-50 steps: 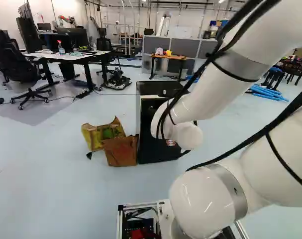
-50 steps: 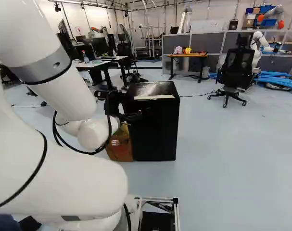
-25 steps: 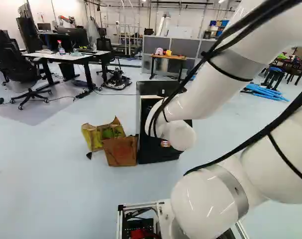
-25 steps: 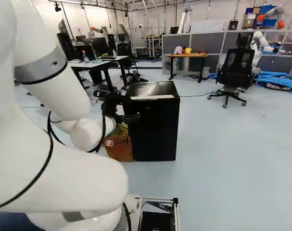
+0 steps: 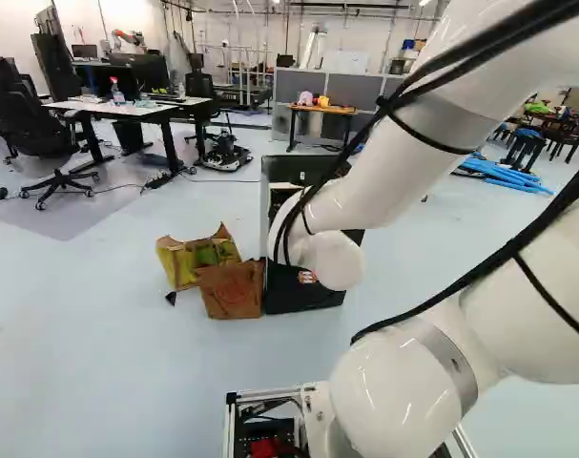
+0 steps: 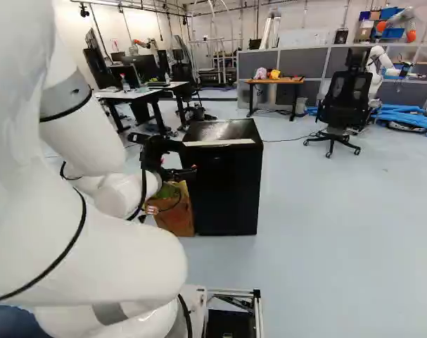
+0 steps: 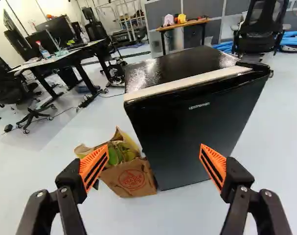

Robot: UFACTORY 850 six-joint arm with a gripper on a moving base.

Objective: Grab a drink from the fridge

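Desk (image 7: 53, 59): well ahead of the pincer (image 6: 190, 159), in the background.
Fridge (image 7: 187, 132): ahead of the pincer, upright, its long axis vertical; the front faces back toward the pincer and the base, at a slight slant to the fingers.
Fridge by view: the wrist view gives nearly the whole front and top; the left base view has the white arm (image 5: 380, 181) across much of the front; the right base view leaves most of it showing, with the pincer overlapping one edge. Whether they touch, I cannot tell.
Brown bag (image 7: 131, 178): low ahead of the pincer, just beside the fridge's foot, open-topped, green stuff inside.
Pincer: released, two fingers wide apart in the wrist view; the left base view hides them behind the arm.
Pale strip (image 7: 187, 83): ahead of the pincer, along the fridge's top front edge.
Orange pads (image 7: 93, 167): on the pincer's fingers, facing each other.
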